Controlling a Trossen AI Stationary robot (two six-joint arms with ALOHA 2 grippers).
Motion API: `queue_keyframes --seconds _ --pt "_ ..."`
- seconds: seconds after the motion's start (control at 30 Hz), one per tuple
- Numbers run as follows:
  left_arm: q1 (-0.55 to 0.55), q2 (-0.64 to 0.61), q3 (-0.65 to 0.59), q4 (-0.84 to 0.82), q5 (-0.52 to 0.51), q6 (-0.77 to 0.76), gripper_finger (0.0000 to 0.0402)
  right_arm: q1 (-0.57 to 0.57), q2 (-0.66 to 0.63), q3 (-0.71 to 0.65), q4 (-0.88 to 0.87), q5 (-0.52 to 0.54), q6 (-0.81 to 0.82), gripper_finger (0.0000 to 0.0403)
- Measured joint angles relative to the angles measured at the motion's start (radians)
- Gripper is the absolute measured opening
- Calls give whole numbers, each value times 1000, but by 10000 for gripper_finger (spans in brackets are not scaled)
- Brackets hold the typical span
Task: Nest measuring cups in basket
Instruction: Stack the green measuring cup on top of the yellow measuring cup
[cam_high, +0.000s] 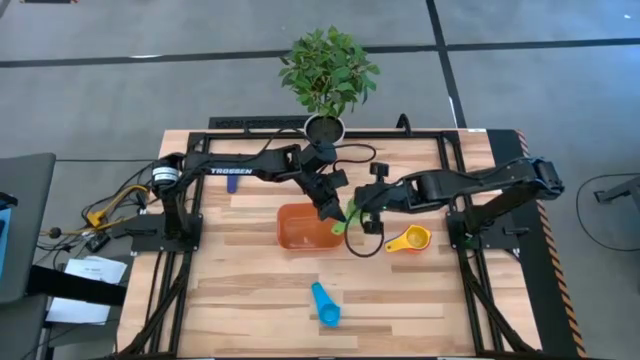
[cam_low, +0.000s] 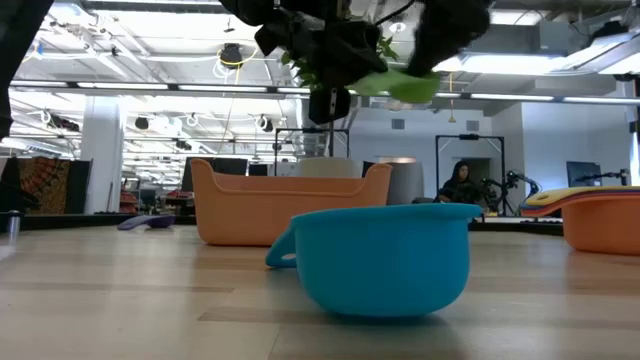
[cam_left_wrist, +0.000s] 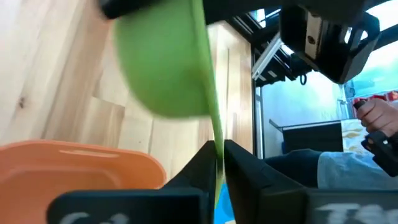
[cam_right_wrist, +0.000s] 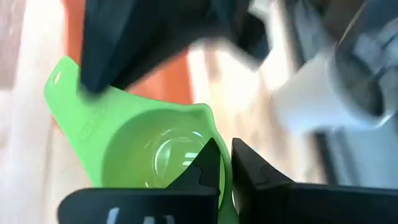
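Note:
A green measuring cup (cam_high: 341, 223) hangs in the air over the right end of the orange basket (cam_high: 300, 228), between both grippers. My left gripper (cam_left_wrist: 219, 163) is shut on its handle, and my right gripper (cam_right_wrist: 225, 165) is shut on the bowl's rim. In the low view the green cup (cam_low: 400, 85) is well above the basket (cam_low: 290, 205). A blue cup (cam_high: 325, 303) sits on its bottom near the front edge. A yellow cup with an orange one (cam_high: 410, 240) lies to the right of the basket, and a dark blue cup (cam_high: 232, 183) lies at the far left. My left gripper pinches the flat green handle (cam_left_wrist: 217, 146) edge-on between its two fingers, slanting down from the table's left. The bowl (cam_left_wrist: 165, 62) sticks out beyond the fingertips, clear of the basket and table. My right gripper grips the bowl's rim (cam_right_wrist: 219, 140) on the side away from the handle. One finger (cam_right_wrist: 208, 163) is inside the bowl and the other (cam_right_wrist: 252, 171) is outside. It slants down from the table's right. The cup is lifted clear.
A white pot with a leafy plant (cam_high: 325, 125) stands at the table's far edge, behind the grippers. A black cable (cam_high: 365, 245) loops from my right arm, in the air above the table. Bare wood lies at the front left and front right. A person (cam_low: 462, 183) sits far behind the table.

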Motion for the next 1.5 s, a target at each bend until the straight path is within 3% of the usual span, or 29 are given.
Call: queue_keyframes --seconds 0.23,0.37,0.6,0.77,1.03,1.3,1.5 --pt "47 -2 0 -23 1 -1 74 -24 -94 -66 -244 -162 208 25" --pt "64 -7 0 -31 0 5 95 -20 -221 -165 -237 -250 295 25" --pt "65 -21 0 -34 -11 25 105 -13 -488 -431 -268 -273 559 25" --pt "63 -24 0 -38 -20 25 105 2 -605 -549 -291 -302 720 25" --pt "63 -24 0 -46 -23 24 105 94 -638 -662 -250 -295 909 25" --pt "63 -24 0 -53 -36 22 106 211 -616 -694 -197 -208 1035 25" --pt "66 -24 0 -52 -36 21 106 245 -616 -694 -220 -205 1112 81"
